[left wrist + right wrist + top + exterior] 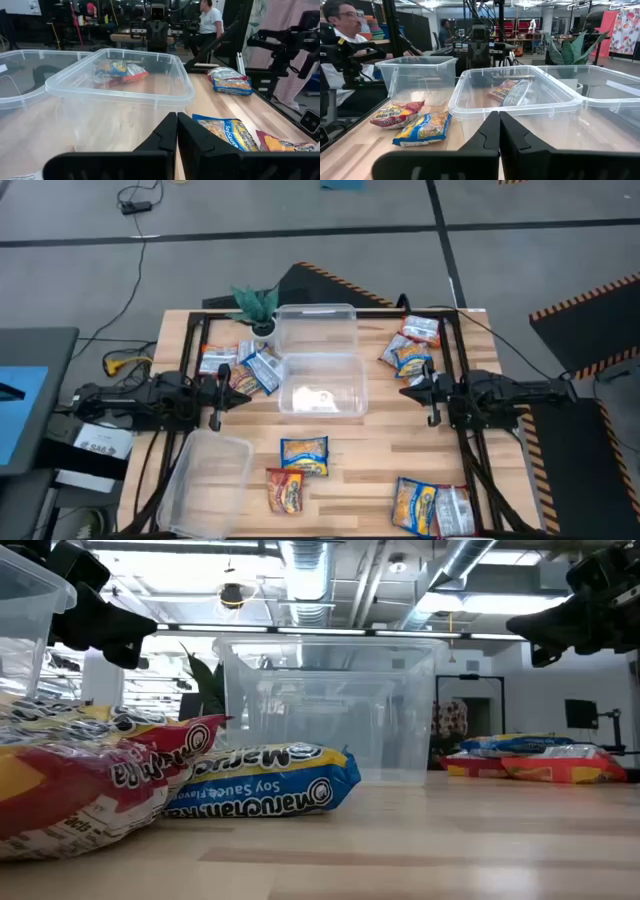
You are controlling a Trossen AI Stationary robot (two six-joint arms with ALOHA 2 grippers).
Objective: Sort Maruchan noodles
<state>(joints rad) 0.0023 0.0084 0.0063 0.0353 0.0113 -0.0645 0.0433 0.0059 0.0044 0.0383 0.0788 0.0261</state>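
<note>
Tubs: three clear plastic tubs stand on the wooden table (400, 450). The far tub (316, 327) and the middle tub (322, 384) sit touching, one behind the other, at the table's centre. The third tub (205, 480) lies tilted at the near left corner, overhanging the edge. No noodle packet shows inside any tub in the high view; a pale patch shows through the middle tub's floor, and what it is cannot be told.

Noodle packets lie on the table in groups:
- Left group (245, 367): several packets just left of the middle tub, near a small potted plant (259, 307).
- Far right group (412, 345): several packets right of the far tub.
- Centre pair: a blue-and-yellow packet (304, 455) and an orange-red packet (285, 489), in front of the middle tub.
- Near right group (433, 507): packets at the near right corner.

Left gripper (222, 392): hangs above the table, left of the middle tub, fingers (165, 137) pressed together, holding nothing.

Right gripper (425, 393): hangs above the table, right of the middle tub, fingers (491, 131) pressed together, holding nothing.

People show in the room beyond the table.
</note>
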